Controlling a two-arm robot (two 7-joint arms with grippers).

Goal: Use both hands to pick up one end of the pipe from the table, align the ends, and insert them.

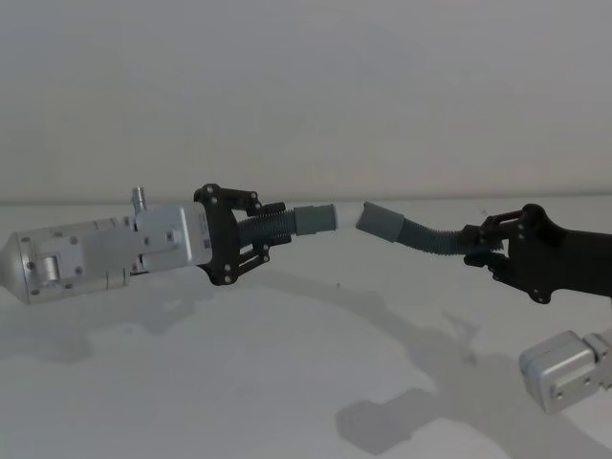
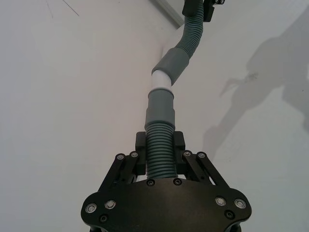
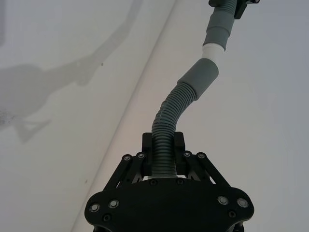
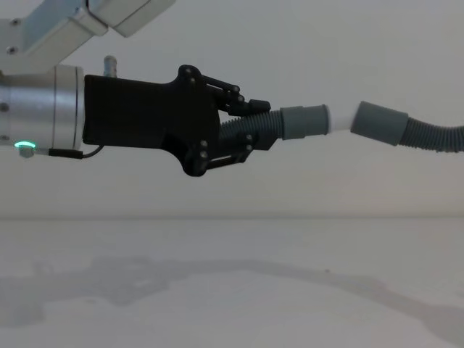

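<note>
Both pipe pieces hang in the air above the white table (image 1: 287, 382). My left gripper (image 1: 271, 229) (image 4: 254, 125) (image 2: 160, 145) is shut on the ribbed hose of the left pipe piece (image 1: 277, 226), whose grey cuff (image 4: 304, 121) ends in a white tip (image 4: 338, 119). My right gripper (image 1: 484, 247) (image 3: 163, 145) is shut on the ribbed hose of the right pipe piece (image 1: 435, 239). Its plain cuff (image 4: 379, 122) (image 1: 381, 220) has its mouth at the white tip. The two cuffs are slightly angled to each other.
A pale wall meets the table's far edge (image 1: 430, 198) behind the pipes. Part of my right arm's silver housing (image 1: 564, 368) shows at the lower right. Shadows of the arms lie on the table.
</note>
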